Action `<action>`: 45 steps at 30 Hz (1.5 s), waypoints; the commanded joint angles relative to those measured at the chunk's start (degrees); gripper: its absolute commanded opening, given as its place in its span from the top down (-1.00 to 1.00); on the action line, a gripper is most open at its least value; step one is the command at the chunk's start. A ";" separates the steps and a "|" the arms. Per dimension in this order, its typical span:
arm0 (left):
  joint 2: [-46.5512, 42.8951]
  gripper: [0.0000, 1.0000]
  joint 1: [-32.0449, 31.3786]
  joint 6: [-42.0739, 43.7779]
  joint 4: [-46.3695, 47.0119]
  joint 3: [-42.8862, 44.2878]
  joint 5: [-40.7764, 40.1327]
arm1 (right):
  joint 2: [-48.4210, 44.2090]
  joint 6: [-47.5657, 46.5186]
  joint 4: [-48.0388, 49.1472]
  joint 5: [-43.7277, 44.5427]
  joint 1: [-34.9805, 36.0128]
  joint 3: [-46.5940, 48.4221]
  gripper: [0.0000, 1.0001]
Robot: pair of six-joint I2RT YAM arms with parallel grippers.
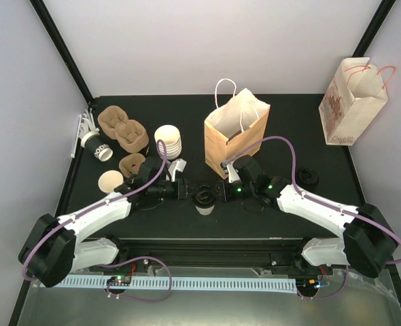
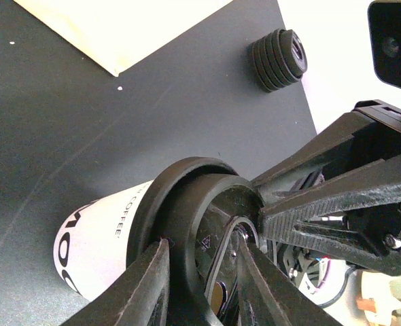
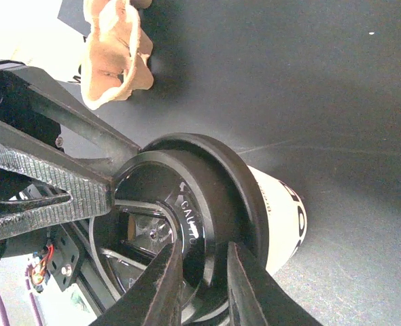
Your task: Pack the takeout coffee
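1. The coffee cup (image 1: 205, 204) stands on the desk (image 1: 295, 129) right between the two hands. The left hand (image 1: 191, 191) meets it on one side and the right hand (image 1: 221, 192) on the other.
2. The left hand pinches the rim of the black lid (image 2: 187, 204). One finger appears to lie outside the rim and the other in the lid's sunken top. This grip probably keeps the lid from tipping.
3. The right hand pinches the far side of the same rim, directly facing the left hand. Two opposed grips suggest the lid is being seated square on the cup before it is packed.
4. The brown paper bag (image 1: 236, 132) stands open just beyond the right hand. It is likely where the capped cup goes.
5. A stack of spare lids (image 1: 309, 178) lies to the outer side of the right hand, within its reach for further cups. The pulp carriers (image 1: 122, 129) sit beyond the left hand, close to it.
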 commanded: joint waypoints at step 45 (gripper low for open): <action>-18.61 -0.26 -4.31 -14.15 -14.11 3.97 4.15 | 1.18 -15.61 -12.44 -8.09 -5.28 16.20 0.19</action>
